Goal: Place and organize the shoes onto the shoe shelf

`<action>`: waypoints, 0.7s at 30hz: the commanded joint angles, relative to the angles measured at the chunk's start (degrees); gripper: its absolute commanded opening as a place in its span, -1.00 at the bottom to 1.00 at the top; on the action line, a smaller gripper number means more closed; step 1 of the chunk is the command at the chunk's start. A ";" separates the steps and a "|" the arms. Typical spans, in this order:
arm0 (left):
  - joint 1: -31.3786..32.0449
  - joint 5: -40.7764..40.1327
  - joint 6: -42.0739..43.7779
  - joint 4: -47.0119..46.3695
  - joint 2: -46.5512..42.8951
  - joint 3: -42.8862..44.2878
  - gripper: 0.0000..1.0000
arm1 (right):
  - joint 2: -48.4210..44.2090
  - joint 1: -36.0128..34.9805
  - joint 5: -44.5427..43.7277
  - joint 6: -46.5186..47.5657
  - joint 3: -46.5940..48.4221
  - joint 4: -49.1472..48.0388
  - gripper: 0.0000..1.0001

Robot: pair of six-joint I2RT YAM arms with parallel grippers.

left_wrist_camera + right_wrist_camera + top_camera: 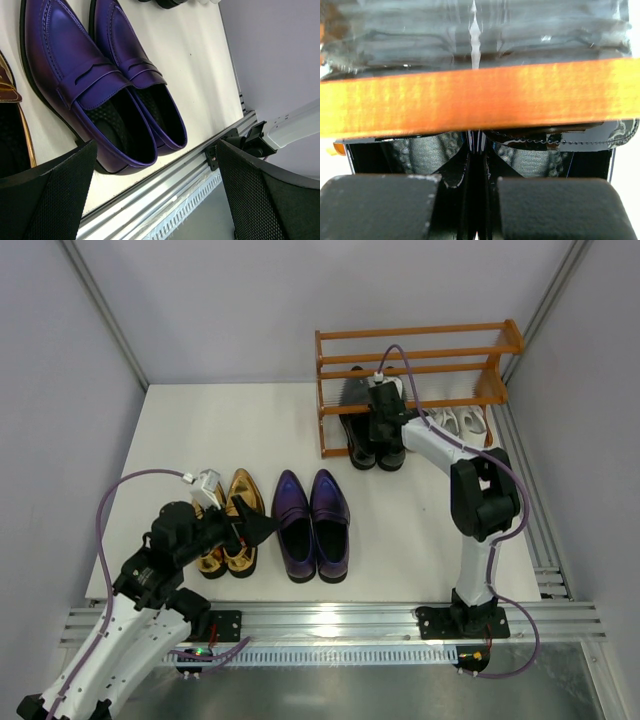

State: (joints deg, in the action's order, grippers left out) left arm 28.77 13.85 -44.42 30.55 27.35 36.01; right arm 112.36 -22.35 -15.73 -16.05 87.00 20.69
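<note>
Loafers (pixel 358 446), black, in right gripper (pixel 480 205)

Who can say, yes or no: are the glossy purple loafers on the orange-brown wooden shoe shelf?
No; the glossy purple loafers lie on the white table, well in front of the orange-brown wooden shoe shelf.

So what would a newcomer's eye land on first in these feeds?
Probably the bright orange shoe shelf at the back right, where the right gripper is shut on the glossy black loafers at the lower tier's left end, white sneakers beside them. Next, the purple loafers and gold loafers side by side on the white table, with the left gripper open by the gold pair.
</note>
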 commanded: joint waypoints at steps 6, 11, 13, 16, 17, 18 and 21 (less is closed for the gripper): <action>0.14 -0.57 -0.05 0.48 -1.25 1.96 0.99 | 0.23 1.17 -0.54 -2.05 7.74 -8.56 -0.90; 0.23 -0.40 -0.22 0.83 -1.25 2.13 1.00 | 1.20 1.43 0.52 -2.05 7.92 -8.29 -0.59; 0.14 -0.40 -0.14 0.83 -1.25 2.22 0.99 | 1.11 1.43 0.61 -1.96 7.83 -8.12 -0.30; 0.23 -0.31 -0.14 1.09 -1.34 2.40 1.00 | -0.29 1.34 0.79 -1.61 6.69 -8.38 -0.02; 0.14 -0.49 -0.14 1.10 -1.25 2.40 1.00 | -0.73 1.43 0.61 -1.35 5.73 -8.47 0.09; 0.14 -0.57 -0.14 1.10 -1.34 2.40 0.99 | -1.43 1.34 0.52 -1.26 5.11 -8.91 0.14; 0.14 -0.57 -0.14 1.01 -1.25 2.40 0.99 | -4.42 1.43 -0.18 -1.08 2.22 -9.08 0.36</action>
State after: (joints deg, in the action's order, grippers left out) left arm 28.77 13.50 -44.62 31.70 26.48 36.34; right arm 113.99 -21.19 -14.72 -17.06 90.41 16.73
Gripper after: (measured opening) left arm 0.996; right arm 0.658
